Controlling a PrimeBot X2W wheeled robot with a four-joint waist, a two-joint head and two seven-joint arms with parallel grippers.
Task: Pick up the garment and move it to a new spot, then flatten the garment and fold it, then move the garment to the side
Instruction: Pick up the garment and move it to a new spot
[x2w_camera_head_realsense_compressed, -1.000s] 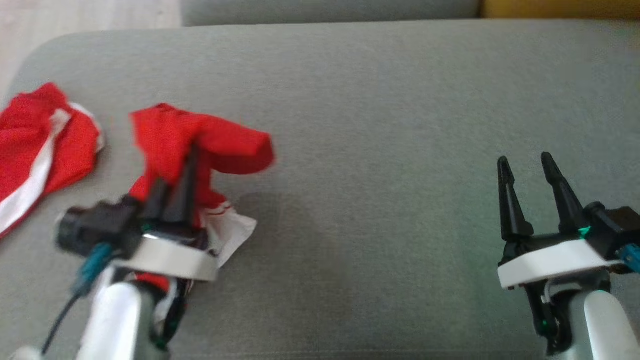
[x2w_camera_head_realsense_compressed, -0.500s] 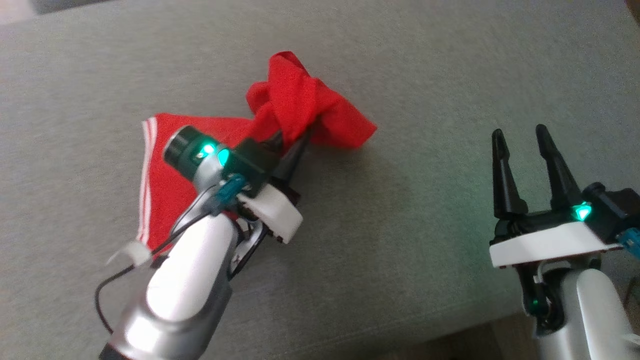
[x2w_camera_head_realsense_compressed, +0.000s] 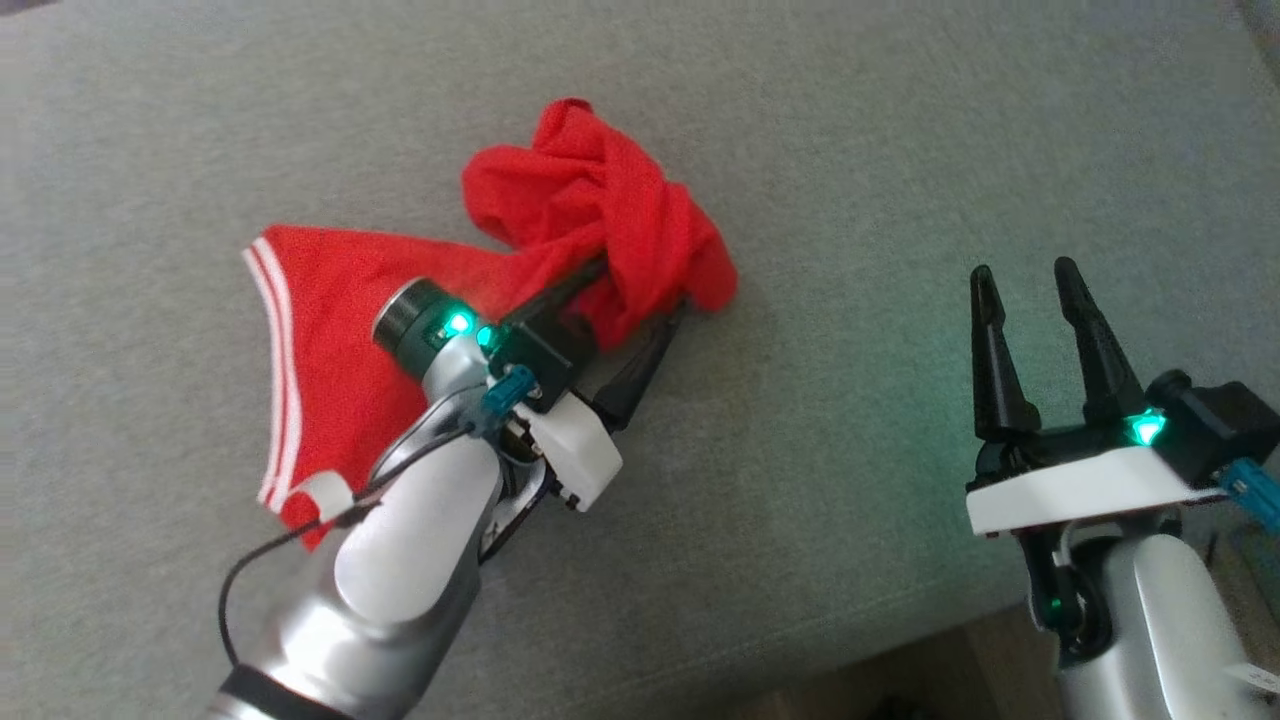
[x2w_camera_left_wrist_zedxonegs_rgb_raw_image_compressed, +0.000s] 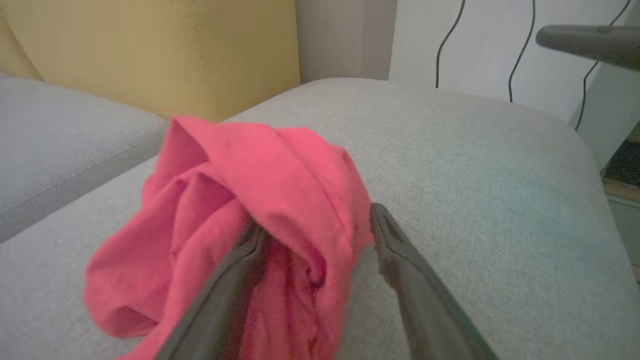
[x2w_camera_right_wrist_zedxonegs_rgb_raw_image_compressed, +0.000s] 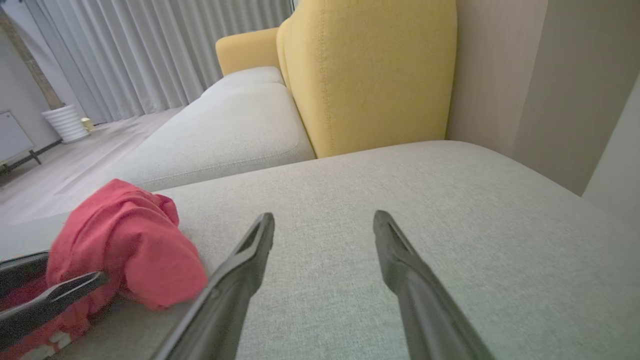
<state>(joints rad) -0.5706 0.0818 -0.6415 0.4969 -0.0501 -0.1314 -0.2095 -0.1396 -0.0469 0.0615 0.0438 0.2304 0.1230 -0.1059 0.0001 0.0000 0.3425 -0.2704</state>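
Note:
The red garment (x2w_camera_head_realsense_compressed: 340, 310) with white stripes along one edge lies on the grey sofa cushion (x2w_camera_head_realsense_compressed: 850, 150). Its near part is flat and its far part is bunched into a twisted heap (x2w_camera_head_realsense_compressed: 600, 200). My left gripper (x2w_camera_head_realsense_compressed: 642, 288) is open at that heap, one finger under the cloth and the other bare beside it. In the left wrist view, folds of the garment (x2w_camera_left_wrist_zedxonegs_rgb_raw_image_compressed: 250, 165) hang between and over the spread fingers of my left gripper (x2w_camera_left_wrist_zedxonegs_rgb_raw_image_compressed: 316, 222). My right gripper (x2w_camera_head_realsense_compressed: 1022, 272) is open and empty above bare cushion to the right, as its own view (x2w_camera_right_wrist_zedxonegs_rgb_raw_image_compressed: 325, 216) confirms.
The cushion's front edge (x2w_camera_head_realsense_compressed: 900, 620) runs close to my right arm, with floor beyond it. A yellow backrest (x2w_camera_right_wrist_zedxonegs_rgb_raw_image_compressed: 370, 75) rises behind the seat, and a second grey cushion (x2w_camera_right_wrist_zedxonegs_rgb_raw_image_compressed: 225, 130) adjoins it. Cables (x2w_camera_left_wrist_zedxonegs_rgb_raw_image_compressed: 515, 45) hang on the wall past the cushion's end.
My left gripper carried the garment to the right, then its fingers spread and the bunched cloth sagged onto the cushion. The head camera turned meanwhile. My right gripper stayed open.

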